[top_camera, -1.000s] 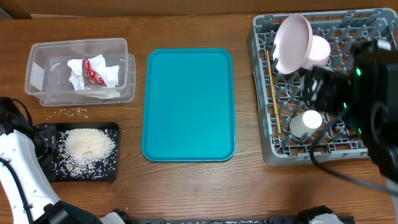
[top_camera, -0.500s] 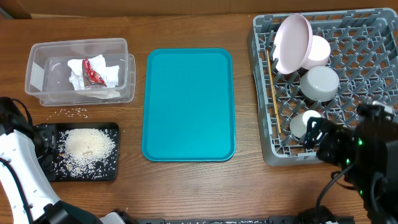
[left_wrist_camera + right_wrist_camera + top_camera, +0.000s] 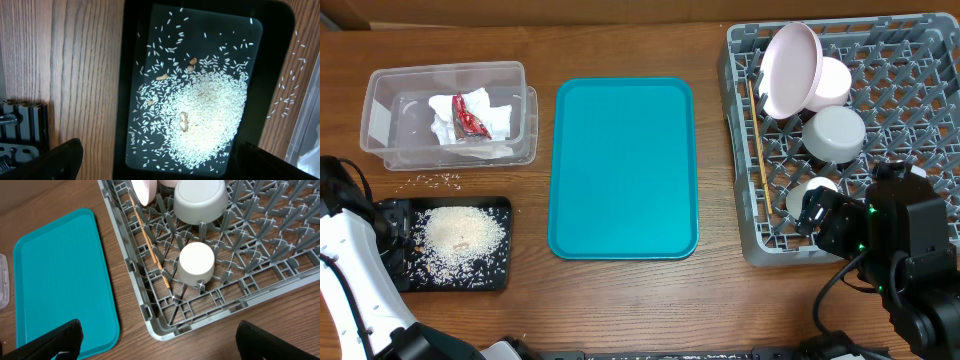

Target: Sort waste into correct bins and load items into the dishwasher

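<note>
My left claw (image 3: 167,162) hangs spread over the shallow black rectangular tray (image 3: 122,60), lower left overhead; my right claw (image 3: 162,342) is spread too. Loose white rice grains (image 3: 438,181) lie on the wooden worktop (image 3: 620,300) just above that tray. They look tiny, light and skittish, so I judge sweeping better than pinching.

Crumpled white napkins (image 3: 498,120) and small red wrapper (image 3: 472,118) inside clear tub (image 3: 380,85), far left. Rice (image 3: 460,232) heaped in shallow black tray (image 3: 490,282) just in front of tub, brown crumbs mixed in. Few loose grains (image 3: 438,180) on wood between the two. Grey rack (image 3: 920,60) at right: pinkish plate (image 3: 790,68) tilted on edge at back-left, grey-blue bowl (image 3: 835,133) upside down beside it, pale cup (image 3: 812,198) upside down nearer front, chopsticks (image 3: 757,130) lying along left wall.
</note>
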`<state>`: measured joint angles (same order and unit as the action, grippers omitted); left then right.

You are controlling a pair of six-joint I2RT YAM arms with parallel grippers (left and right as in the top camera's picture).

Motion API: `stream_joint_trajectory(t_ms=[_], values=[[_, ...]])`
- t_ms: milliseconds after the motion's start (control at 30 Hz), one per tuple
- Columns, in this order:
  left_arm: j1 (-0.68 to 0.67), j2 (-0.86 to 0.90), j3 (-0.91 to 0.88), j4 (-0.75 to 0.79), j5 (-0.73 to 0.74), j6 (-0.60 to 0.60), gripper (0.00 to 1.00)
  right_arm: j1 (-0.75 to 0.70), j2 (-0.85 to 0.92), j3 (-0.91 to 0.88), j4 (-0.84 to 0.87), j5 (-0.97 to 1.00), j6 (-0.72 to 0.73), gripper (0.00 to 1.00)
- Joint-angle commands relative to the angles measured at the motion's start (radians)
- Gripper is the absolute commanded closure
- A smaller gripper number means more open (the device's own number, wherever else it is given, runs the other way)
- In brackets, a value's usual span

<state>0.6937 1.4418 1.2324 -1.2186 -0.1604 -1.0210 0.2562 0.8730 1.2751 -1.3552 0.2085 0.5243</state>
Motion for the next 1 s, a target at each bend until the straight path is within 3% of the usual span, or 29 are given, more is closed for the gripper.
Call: stream_joint_trajectory(t_ms=[0,367,633,967], values=[[0.000,-0.002,0.016,0.000,-0.003,0.004,0.00,0.004,0.005,-0.002,0.003,-0.001,0.011,0.00],[0.000,-0.002,0.016,0.000,-0.003,0.004,0.00,0.016,0.000,-0.002,-0.053,-0.032,0.011,0.00],[0.000,-0.002,0.016,0.000,-0.003,0.004,0.00,-0.027,-0.106,-0.002,-0.082,-0.044,0.007,0.00],[0.000,-0.002,0.016,0.000,-0.003,0.004,0.00,-0.108,-0.313,-0.113,0.074,-0.046,0.003,0.00]])
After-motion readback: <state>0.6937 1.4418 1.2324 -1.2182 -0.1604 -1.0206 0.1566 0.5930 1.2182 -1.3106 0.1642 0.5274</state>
